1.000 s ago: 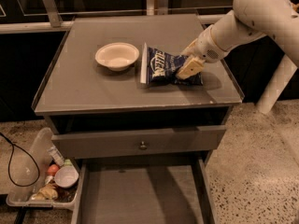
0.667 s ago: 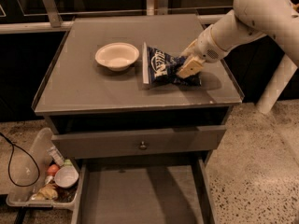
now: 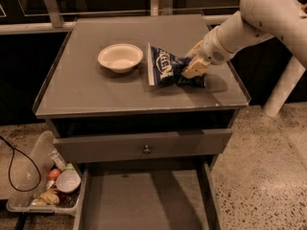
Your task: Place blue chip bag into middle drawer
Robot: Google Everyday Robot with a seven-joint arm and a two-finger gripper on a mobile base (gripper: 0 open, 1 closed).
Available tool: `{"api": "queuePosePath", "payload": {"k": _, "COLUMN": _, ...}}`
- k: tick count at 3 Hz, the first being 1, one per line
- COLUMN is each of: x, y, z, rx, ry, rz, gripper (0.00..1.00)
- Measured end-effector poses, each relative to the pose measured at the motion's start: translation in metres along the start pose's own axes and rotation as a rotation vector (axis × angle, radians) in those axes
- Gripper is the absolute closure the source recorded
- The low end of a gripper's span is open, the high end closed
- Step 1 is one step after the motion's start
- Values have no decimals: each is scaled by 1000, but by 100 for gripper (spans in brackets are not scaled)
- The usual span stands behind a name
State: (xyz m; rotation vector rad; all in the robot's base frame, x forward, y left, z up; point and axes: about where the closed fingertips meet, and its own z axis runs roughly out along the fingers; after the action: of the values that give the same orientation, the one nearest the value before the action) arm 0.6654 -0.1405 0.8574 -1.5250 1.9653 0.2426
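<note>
The blue chip bag (image 3: 164, 70) lies on the cabinet top (image 3: 96, 90), right of the cream bowl (image 3: 120, 57), with its white edge raised toward the bowl. My gripper (image 3: 193, 63) comes in from the right and is shut on the bag's right end, with one cream finger pad (image 3: 194, 71) pressed on the foil. The bag still touches the top. The middle drawer (image 3: 144, 202) stands pulled out below, near the bottom of the view, and its flat grey floor is bare.
A shut drawer front with a small round knob (image 3: 146, 149) sits just above the open drawer. A clear plastic bin of small items (image 3: 45, 188) stands on the floor at the lower left. A black cable (image 3: 19, 164) loops beside it.
The bag has crumpled and its white edge has tipped up a little as the gripper pinched its right end. The arm has barely shifted.
</note>
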Motion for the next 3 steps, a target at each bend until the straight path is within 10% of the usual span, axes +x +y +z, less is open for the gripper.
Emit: {"api": "queuePosePath", "payload": {"k": 3, "x": -35, "y": 58, "z": -121, "rx": 56, "ry": -99, "rz": -147, "gripper": 100}}
